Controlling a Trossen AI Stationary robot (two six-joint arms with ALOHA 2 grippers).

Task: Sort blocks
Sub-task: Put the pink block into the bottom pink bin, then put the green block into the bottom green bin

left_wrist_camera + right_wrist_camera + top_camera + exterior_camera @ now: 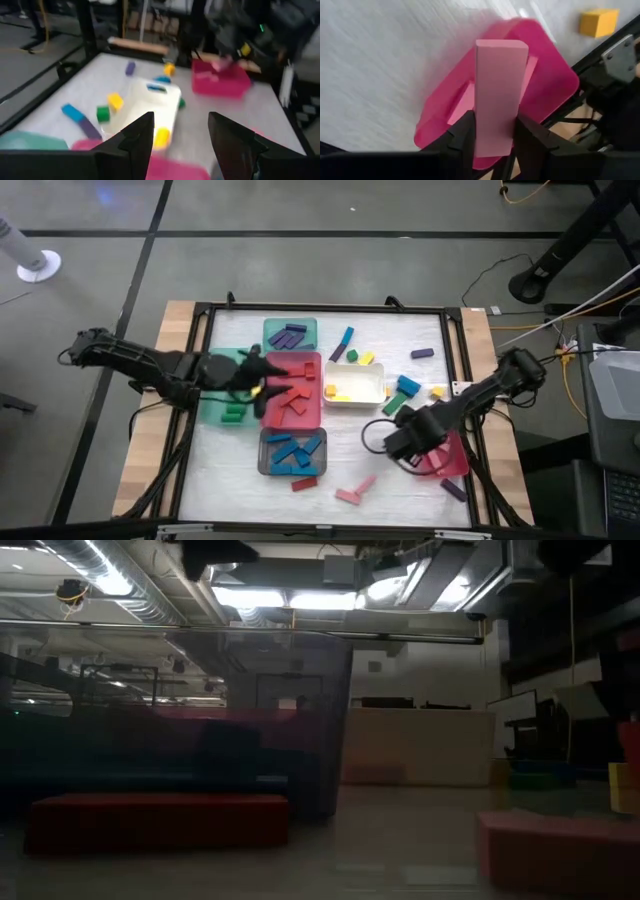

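My right gripper (410,445) hovers over the pink tray (450,458) at the table's near right, shut on a pink bar block (499,85). Another pink piece (462,102) lies in that tray. My left gripper (260,387) is open with nothing between its fingers (137,137); it hangs over the red tray (300,395), beside the green tray (222,405). Loose blocks lie on the white mat: a pink one (355,493), a red one (304,482), a purple one (422,353). My right gripper pinches the pink bar between its two fingers, on the bar's two long sides near one end (492,132). The fingers point steeply down, and the bar lies along them, its free end (501,47) sticking out past the fingertips. It hangs clear above the pink tray.
A white tray (372,392) holding yellow blocks stands mid-table, a grey tray (265,465) with blue blocks lies near the front, and a teal tray (272,330) with purple bars is at the back. A black frame (455,350) borders the mat.
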